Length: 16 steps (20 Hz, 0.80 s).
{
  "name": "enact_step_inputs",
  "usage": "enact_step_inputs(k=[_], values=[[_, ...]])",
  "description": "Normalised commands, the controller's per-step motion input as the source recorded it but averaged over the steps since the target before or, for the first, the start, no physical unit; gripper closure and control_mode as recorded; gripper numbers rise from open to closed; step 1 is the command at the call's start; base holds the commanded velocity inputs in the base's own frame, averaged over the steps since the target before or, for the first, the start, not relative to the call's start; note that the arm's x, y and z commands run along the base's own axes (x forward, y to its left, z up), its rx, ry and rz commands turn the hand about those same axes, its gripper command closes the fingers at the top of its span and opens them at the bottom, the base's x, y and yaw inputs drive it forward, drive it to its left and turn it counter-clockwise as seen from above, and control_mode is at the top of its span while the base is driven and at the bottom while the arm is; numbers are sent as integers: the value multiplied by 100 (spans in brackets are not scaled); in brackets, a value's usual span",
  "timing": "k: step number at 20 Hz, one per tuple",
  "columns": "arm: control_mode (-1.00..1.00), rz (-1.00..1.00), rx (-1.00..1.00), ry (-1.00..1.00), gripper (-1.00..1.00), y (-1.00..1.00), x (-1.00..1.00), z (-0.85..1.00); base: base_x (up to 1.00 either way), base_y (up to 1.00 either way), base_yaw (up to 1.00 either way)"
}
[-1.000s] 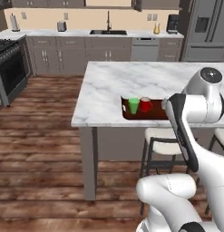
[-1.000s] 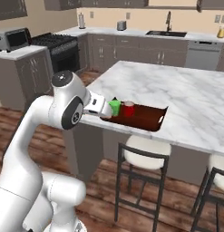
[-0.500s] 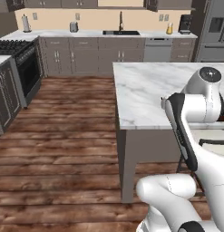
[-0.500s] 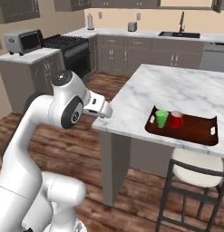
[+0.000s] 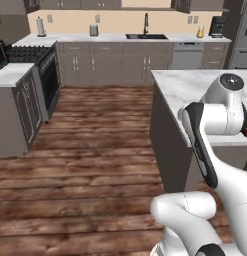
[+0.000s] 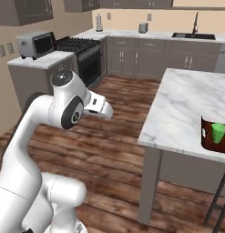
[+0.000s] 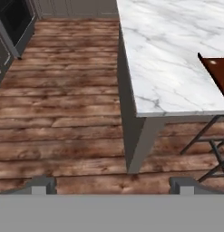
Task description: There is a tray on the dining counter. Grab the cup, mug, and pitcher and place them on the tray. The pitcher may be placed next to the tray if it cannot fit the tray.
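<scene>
Across the kitchen on the far counter (image 5: 120, 38): pitcher (image 5: 200, 32), well ahead of wide-open, empty gripper (image 7: 113, 185); on the freestanding counter: tray (image 6: 214, 140) holding cup (image 6: 218, 133).

No text, label, brand, number or sign can be read anywhere in these views. The appliances and cabinet fronts carry no legible lettering.

one tray (image 6: 206, 136), one cup (image 6: 217, 133) — one pitcher (image 5: 200, 32)

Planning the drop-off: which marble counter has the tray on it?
The freestanding dining counter; the reddish-brown tray holding the green cup sits near its edge. The wall worktop carries the sink.
</scene>
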Motion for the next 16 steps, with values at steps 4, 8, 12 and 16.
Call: enact_step_inputs(k=[4,8,12,16], values=[[100,0,0,0,-100,0,0,0,74,100,-11],[100,0,0,0,-100,0,0,0,81,100,-13],[100,0,0,0,-100,0,0,0,84,100,-18],[100,0,0,0,-100,0,0,0,92,89,-25]])
